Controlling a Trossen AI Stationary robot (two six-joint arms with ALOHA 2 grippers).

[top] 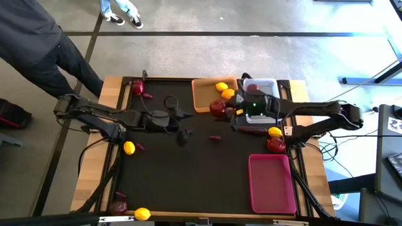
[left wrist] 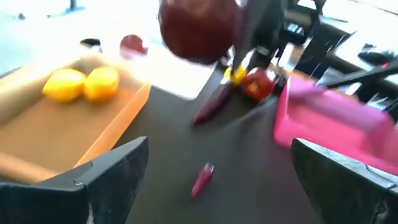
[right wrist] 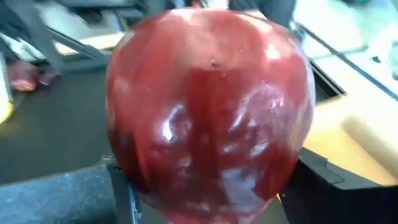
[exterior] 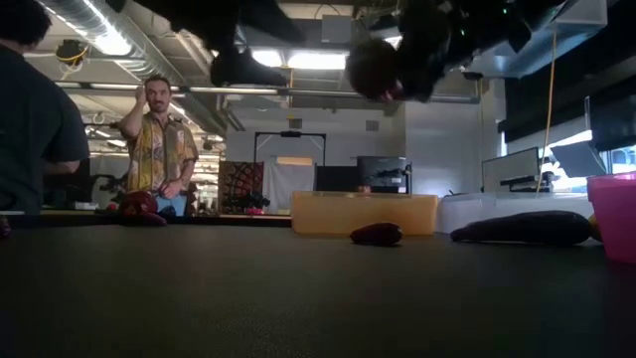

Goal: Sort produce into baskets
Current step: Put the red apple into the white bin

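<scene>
My right gripper (top: pixel 221 110) is shut on a red apple (right wrist: pixel 205 106), held high over the near edge of the orange tray (top: pixel 204 100). The tray holds two lemons (top: pixel 224 90). The white tray (top: pixel 262 83) stands just to its right, and the magenta tray (top: pixel 271 183) is at the near right. My left gripper (top: pixel 184 132) is open and empty over the table's middle. Its wide-apart fingers show in the left wrist view (left wrist: pixel 118 168), which looks toward the held apple (left wrist: pixel 199 28). A small purple piece (top: pixel 215 137) lies on the mat. My right gripper pinches the red apple between its two fingers (right wrist: pixel 121 193), which sit on two opposite sides (right wrist: pixel 134 168) of the fruit. The arm reaches in from the table's right. The apple is lifted clear of the table, as the low view (exterior: pixel 373 70) shows.
A long dark eggplant (top: pixel 251 129), a lemon (top: pixel 274 132) and an apple (top: pixel 275 145) lie at the right. An apple (top: pixel 138 87) is at the far left, a lemon (top: pixel 129 148) at the left, and a lemon (top: pixel 142 213) and dark piece (top: pixel 119 204) near the front. People stand beyond the table.
</scene>
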